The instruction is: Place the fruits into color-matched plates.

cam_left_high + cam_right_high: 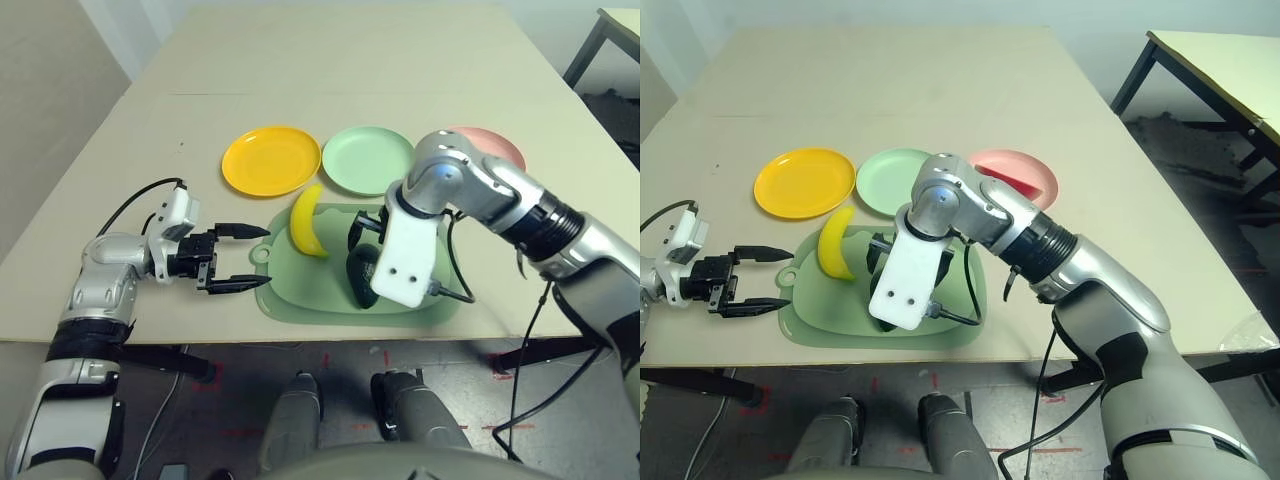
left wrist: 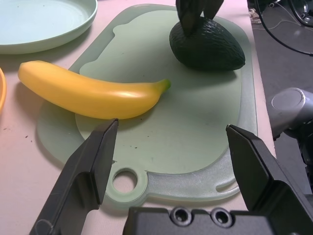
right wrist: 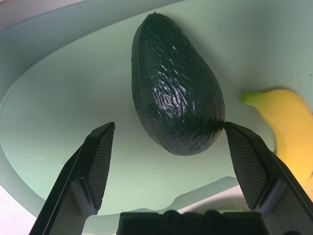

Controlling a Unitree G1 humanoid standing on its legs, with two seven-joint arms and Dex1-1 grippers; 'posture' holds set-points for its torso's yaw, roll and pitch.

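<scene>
Both sets of jaws stand spread wide and empty: the right gripper [image 3: 168, 164] points down over the dark green avocado [image 3: 176, 88] on the green mat [image 2: 195, 132], one finger brushing its side, while the left gripper [image 1: 232, 258] waits level off the mat's handle end. This looks like the avocado pick, so next comes lowering to straddle it, closing and carrying it to the mint green plate [image 1: 367, 160]. The banana [image 1: 307, 220] lies just beside, the mat's raised rim is close, and bare table lies around the plates; the watermelon wedge [image 1: 1005, 180] sits on the pink plate [image 1: 1035, 170].
</scene>
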